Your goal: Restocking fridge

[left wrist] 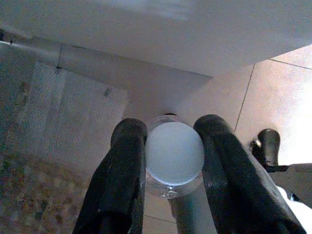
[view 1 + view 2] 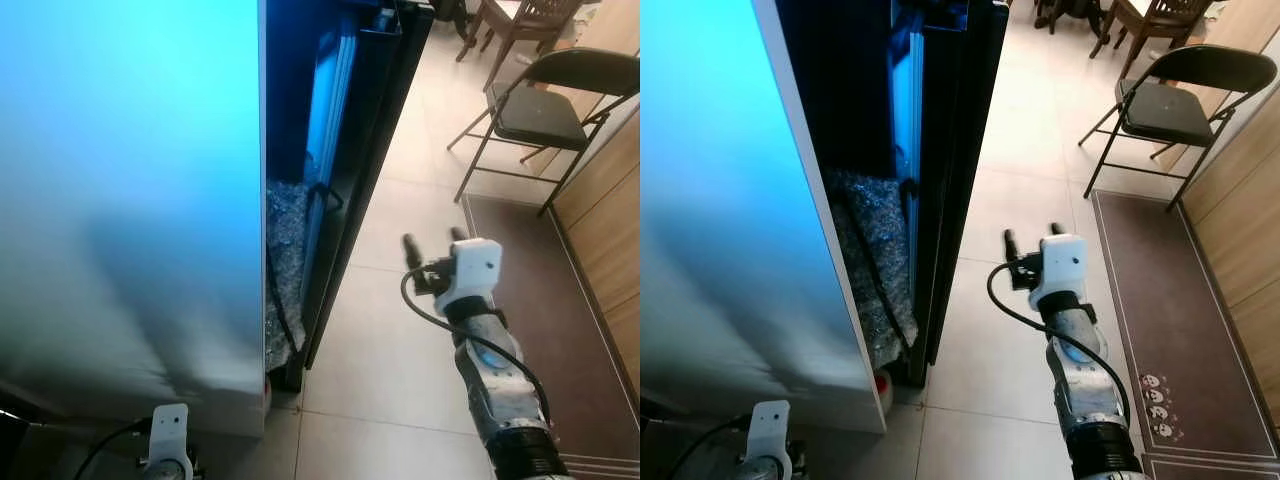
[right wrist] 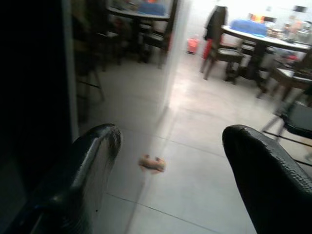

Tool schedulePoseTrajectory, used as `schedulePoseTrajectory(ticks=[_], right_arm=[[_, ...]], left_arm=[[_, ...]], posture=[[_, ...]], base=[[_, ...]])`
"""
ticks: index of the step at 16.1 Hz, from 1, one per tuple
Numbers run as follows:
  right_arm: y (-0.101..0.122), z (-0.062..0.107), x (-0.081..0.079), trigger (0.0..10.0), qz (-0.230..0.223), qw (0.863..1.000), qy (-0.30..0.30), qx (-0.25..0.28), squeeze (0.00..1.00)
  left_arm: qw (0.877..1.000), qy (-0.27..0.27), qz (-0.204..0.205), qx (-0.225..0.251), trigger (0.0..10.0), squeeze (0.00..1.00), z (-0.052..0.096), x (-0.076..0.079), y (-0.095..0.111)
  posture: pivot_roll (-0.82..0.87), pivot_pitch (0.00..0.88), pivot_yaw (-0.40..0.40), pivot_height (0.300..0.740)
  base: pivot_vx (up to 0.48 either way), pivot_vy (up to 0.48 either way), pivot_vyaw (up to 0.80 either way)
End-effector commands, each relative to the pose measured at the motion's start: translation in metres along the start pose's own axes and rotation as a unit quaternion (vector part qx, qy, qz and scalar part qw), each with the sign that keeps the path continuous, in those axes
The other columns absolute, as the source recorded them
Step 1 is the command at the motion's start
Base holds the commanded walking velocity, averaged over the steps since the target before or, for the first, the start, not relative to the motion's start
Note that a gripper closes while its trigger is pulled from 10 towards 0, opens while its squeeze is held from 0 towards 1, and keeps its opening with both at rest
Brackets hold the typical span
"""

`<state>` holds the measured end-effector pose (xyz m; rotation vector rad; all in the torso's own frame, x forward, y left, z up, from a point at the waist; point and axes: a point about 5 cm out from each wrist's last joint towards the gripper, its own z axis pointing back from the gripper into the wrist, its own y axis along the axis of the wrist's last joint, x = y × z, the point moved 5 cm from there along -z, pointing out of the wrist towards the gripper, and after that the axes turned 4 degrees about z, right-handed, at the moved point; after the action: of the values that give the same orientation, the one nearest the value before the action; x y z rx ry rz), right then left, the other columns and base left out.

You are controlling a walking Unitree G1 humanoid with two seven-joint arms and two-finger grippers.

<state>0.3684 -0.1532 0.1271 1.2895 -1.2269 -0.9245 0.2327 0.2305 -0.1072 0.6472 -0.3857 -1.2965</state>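
In the left wrist view my left gripper [image 1: 170, 129] is shut on a clear bottle with a white ribbed cap [image 1: 174, 153], one black finger on each side of its neck. It is held low, under the bottom edge of the white fridge panel [image 2: 130, 200]; the arm's white wrist mount [image 2: 168, 430] sits just below that panel. To the panel's right are a dark gap and a black door edge [image 2: 360, 150]. My right gripper [image 2: 433, 242] stands open over the tiled floor, right of the black door, with nothing between its fingers [image 3: 92, 161].
Crinkled silver material [image 2: 285, 250] and a black cable lie low in the gap. A black folding chair [image 2: 540, 105] stands at the back right, with a brown mat [image 2: 1170, 310] and wooden cabinets [image 2: 610, 200] along the right. Dining tables and chairs [image 3: 248, 44] are further off. A small orange object [image 3: 152, 164] lies on the tiles.
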Motion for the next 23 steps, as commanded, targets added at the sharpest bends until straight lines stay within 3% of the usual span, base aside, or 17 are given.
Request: schedulePoseTrajectory(ticks=[1,4,8,10,12,15,16,21,23], right_arm=[[0.003,0.002,0.005,10.0,0.003,1.0,0.007,0.0,0.0],[-0.007,0.005,0.004,10.0,-0.003,0.999,0.035,-0.021,0.0],[-0.011,0.017,-0.008,10.0,-0.015,0.994,0.1,-0.041,0.0],[-0.016,0.02,0.012,10.0,0.001,0.997,0.056,-0.048,0.0],[-0.015,0.019,0.017,10.0,-0.014,0.998,0.047,-0.048,0.0],[-0.003,0.028,-0.018,10.0,-0.054,0.985,0.158,-0.034,0.0],[0.001,0.03,-0.022,10.0,-0.062,0.982,0.178,-0.03,0.0],[-0.003,0.009,0.002,10.0,-0.043,0.988,0.142,-0.037,0.0],[-0.002,0.004,0.006,10.0,-0.043,0.99,0.13,-0.037,1.0]], left_arm=[[0.999,0.002,0.004,-0.032,10.0,0.0,0.003,-0.003,-0.022],[0.999,0.004,0.001,-0.036,10.0,0.0,0.004,-0.006,-0.024],[0.999,0.004,-0.001,-0.035,10.0,0.0,0.004,-0.008,-0.024],[0.999,0.0,-0.008,-0.039,10.0,0.0,0.004,-0.005,-0.027],[0.999,-0.002,-0.009,-0.04,10.0,0.0,0.004,-0.004,-0.027],[0.999,-0.002,-0.012,-0.043,10.0,0.0,0.005,-0.005,-0.03],[0.999,-0.002,-0.013,-0.041,10.0,0.0,0.005,-0.004,-0.029],[0.999,0.0,-0.014,-0.041,10.0,0.0,0.005,-0.005,-0.031],[0.999,0.001,-0.017,-0.043,10.0,0.0,0.006,-0.006,-0.034]], posture=[[-0.15,0.069,-0.119,0.74],[-0.15,0.07,-0.118,0.74],[-0.17,0.076,-0.118,0.74],[-0.18,0.081,-0.115,0.74],[-0.19,0.085,-0.115,0.74],[-0.19,0.093,-0.114,0.74],[-0.19,0.096,-0.116,0.74],[-0.17,0.102,-0.122,0.74],[-0.17,0.101,-0.123,0.74]], base=[[0.0,0.0,0.0],[0.0,0.0,0.0],[0.0,0.0,0.0],[0.0,0.0,0.0],[0.0,0.0,0.0],[0.0,0.0,0.0],[0.0,0.0,0.0],[0.0,0.0,0.0],[0.0,0.0,0.0]])
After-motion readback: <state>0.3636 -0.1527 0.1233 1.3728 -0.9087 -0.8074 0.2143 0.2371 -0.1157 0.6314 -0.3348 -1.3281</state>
